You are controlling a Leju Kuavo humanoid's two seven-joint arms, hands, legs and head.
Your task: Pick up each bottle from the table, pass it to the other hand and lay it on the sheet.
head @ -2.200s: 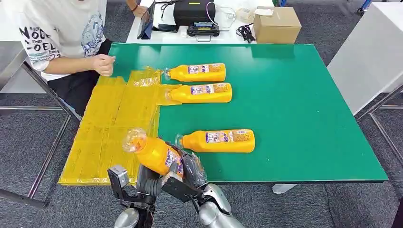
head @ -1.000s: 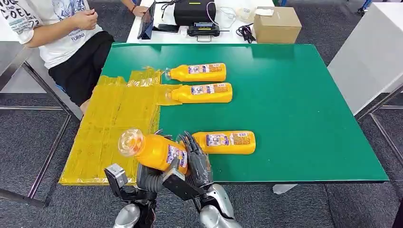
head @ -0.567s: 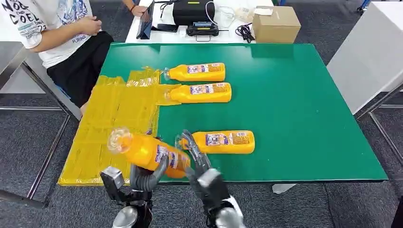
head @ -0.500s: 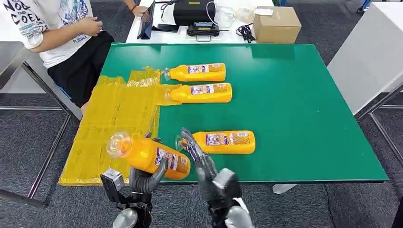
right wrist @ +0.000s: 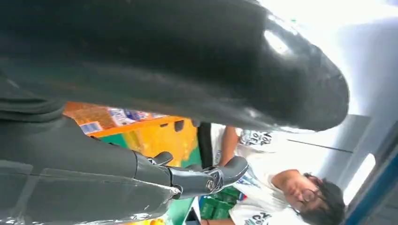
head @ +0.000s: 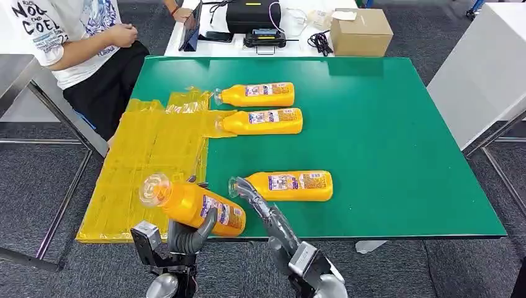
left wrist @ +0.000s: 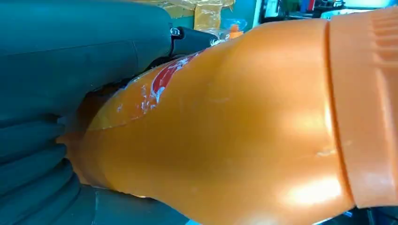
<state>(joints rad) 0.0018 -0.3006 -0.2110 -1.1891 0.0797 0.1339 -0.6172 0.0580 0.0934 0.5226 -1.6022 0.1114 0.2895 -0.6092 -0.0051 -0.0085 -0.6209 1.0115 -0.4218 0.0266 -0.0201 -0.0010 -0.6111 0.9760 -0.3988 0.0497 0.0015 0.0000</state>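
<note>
Person's shirt (head: pixel 59 31): "COEL" partly legible; bottle labels unreadable.

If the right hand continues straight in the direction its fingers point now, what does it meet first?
Can't be told: the right hand has its fingers stretched out, overlapping the neck end of the nearest lying bottle in the head view, but which way they slant and their height above the table are unclear.

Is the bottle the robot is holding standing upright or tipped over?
Tipped. The bottle lies nearly sideways in the left hand, its clear cap end pointing out over the yellow sheet.
</note>
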